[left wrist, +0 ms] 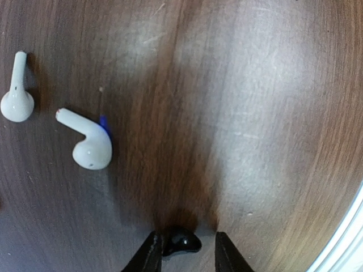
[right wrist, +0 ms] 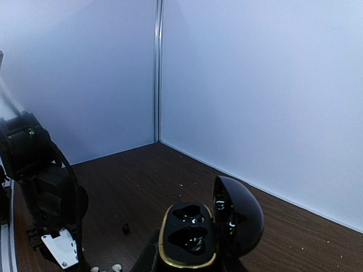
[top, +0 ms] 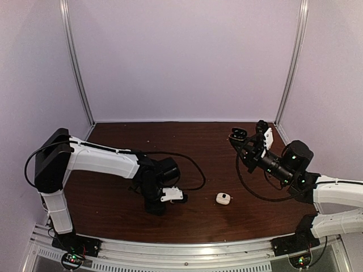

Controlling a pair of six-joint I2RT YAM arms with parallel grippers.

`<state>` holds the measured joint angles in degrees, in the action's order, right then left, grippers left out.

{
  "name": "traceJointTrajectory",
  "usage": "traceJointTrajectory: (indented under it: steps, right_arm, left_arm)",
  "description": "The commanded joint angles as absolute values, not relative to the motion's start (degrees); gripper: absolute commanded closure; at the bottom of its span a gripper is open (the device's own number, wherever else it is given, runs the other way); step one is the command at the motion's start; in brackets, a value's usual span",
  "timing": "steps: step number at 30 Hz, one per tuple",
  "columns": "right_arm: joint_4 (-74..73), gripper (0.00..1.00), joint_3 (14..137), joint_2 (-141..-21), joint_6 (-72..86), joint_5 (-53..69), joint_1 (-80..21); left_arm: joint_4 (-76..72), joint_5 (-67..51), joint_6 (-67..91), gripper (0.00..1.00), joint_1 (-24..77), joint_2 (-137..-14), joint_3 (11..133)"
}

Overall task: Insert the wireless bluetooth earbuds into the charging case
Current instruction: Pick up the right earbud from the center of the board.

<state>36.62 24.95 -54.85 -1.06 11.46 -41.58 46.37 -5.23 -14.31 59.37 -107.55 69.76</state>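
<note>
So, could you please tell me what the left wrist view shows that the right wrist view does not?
Left wrist only: a black earbud between the fingers of the left gripper. Right wrist only: the open charging case held in the right gripper, and the left arm. Both: the table and the two white earbuds, tiny in the right wrist view.

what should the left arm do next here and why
Probably close the left gripper on the black earbud. The earbud lies on the table between the open fingertips, with a gap showing only on its right side. The right gripper holds the black charging case up with its lid open, and its sockets look empty, so it seems ready to take an earbud.
</note>
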Motion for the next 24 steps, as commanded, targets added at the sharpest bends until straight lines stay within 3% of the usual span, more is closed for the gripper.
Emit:
traceJointTrajectory:
  steps: [1,24]
  right_arm:
    - [37.87,1.00,24.41,-54.03,-0.44,10.58,-41.10]
    - [37.53,1.00,24.74,-53.78,-0.53,10.62,-41.06]
  left_arm:
    - [45.10,-5.72,-15.24,0.68,59.67,-108.41,70.06]
    - [42.93,-4.29,-13.70,0.84,59.47,-106.02,69.11]
